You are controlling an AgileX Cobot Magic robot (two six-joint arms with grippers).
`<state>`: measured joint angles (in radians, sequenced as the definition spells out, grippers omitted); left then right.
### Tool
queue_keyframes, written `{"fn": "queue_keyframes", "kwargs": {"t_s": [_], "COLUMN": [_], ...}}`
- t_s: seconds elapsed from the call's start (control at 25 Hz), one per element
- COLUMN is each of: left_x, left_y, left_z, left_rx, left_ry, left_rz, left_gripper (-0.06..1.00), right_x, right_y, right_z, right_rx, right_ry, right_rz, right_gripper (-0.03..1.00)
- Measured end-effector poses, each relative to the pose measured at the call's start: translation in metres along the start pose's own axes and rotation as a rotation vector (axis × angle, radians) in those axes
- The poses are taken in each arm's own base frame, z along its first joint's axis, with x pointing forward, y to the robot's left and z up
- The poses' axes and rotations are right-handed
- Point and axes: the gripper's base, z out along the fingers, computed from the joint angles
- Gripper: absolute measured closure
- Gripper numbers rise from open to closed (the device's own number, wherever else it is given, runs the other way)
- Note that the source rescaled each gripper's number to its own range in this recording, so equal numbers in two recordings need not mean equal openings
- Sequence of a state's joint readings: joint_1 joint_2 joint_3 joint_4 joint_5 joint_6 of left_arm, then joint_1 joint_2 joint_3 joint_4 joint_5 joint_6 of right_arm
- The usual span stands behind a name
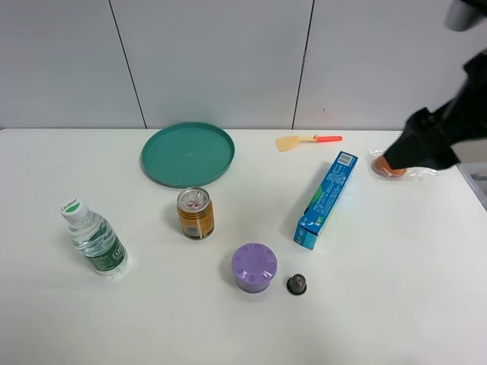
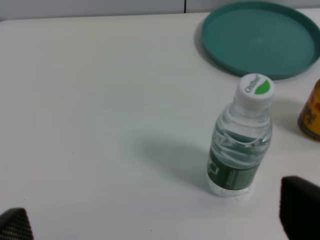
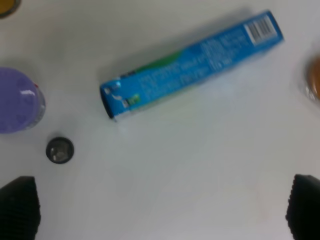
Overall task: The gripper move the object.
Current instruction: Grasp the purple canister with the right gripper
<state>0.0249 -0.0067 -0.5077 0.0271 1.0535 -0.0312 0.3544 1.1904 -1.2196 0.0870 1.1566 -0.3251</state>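
The lavender jar with a dimpled lid stands upright near the table's front middle. It also shows at the edge of the right wrist view. My right arm hangs over the far right of the table, well away from the jar. My right gripper is open and empty above bare table beside the blue box. My left gripper is open and empty, near the water bottle. The left arm is out of the high view.
A tiny dark capsule sits just right of the jar. A gold can, a water bottle, a teal plate, a blue box, a spatula and a wrapped snack lie around.
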Motion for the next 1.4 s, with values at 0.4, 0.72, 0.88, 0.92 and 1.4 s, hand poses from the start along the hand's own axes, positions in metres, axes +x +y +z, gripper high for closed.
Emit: {"fn": "queue_keyframes", "kwargs": {"t_s": [0.4,0.72,0.88,0.92,1.4], "left_x": [0.000,0.000,0.000,0.000,0.000], "left_y": [0.000,0.000,0.000,0.000,0.000], "left_z": [0.000,0.000,0.000,0.000,0.000], "left_rx": [0.000,0.000,0.000,0.000,0.000], "left_ry": [0.000,0.000,0.000,0.000,0.000], "left_rz": [0.000,0.000,0.000,0.000,0.000], "left_gripper": [-0.06,-0.06,-0.06,-0.06,-0.06], "right_x": [-0.081,-0.082,-0.079,-0.079,-0.037], "right_y": [0.072,0.123,0.143,0.146,0.151], "right_z": [0.077,0.108,0.112,0.114,0.157], "right_rx": [-0.167,-0.236,-0.250,-0.251,-0.243], "right_ry": [0.119,0.229,0.248,0.252,0.320], "right_rz": [-0.270,-0.408,-0.467,-0.475,-0.524], "right_gripper": [-0.03,-0.03,-0.03,-0.03,-0.03]}}
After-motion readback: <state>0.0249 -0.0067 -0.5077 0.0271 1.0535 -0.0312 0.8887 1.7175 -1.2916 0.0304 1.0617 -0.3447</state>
